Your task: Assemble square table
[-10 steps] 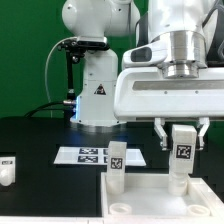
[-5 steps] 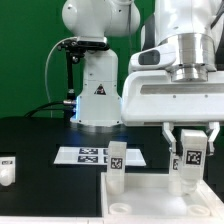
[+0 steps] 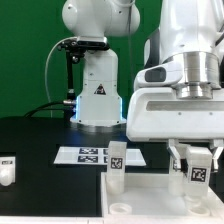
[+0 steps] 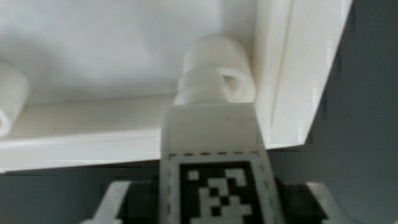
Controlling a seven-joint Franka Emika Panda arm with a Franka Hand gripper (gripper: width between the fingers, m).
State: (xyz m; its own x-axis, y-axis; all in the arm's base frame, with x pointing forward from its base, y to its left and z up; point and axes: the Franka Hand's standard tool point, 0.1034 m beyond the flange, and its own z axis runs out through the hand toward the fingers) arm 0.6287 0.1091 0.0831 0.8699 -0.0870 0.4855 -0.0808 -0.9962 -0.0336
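Observation:
My gripper (image 3: 197,168) is shut on a white block leg (image 3: 197,172) with a black-and-white tag, held upright at the exterior view's right. The leg's lower end hangs over the near right corner of the white square tabletop (image 3: 150,203). In the wrist view the leg (image 4: 221,120) runs out from between my fingers (image 4: 125,202) toward the inner corner of the raised rim (image 4: 295,80); I cannot tell if it touches. A second tagged leg (image 3: 117,160) stands upright at the tabletop's far left corner. A third leg (image 3: 8,170) lies on the black table at the far left.
The marker board (image 3: 88,155) lies flat on the black table behind the tabletop. The robot's white base (image 3: 96,95) stands behind it, with a black camera stand (image 3: 66,80) beside it. A rounded white part (image 4: 7,100) shows at the wrist view's edge.
My gripper has carried the held leg toward the exterior view's right and slightly down, closer to the tabletop's corner. The other legs and the tabletop have not moved.

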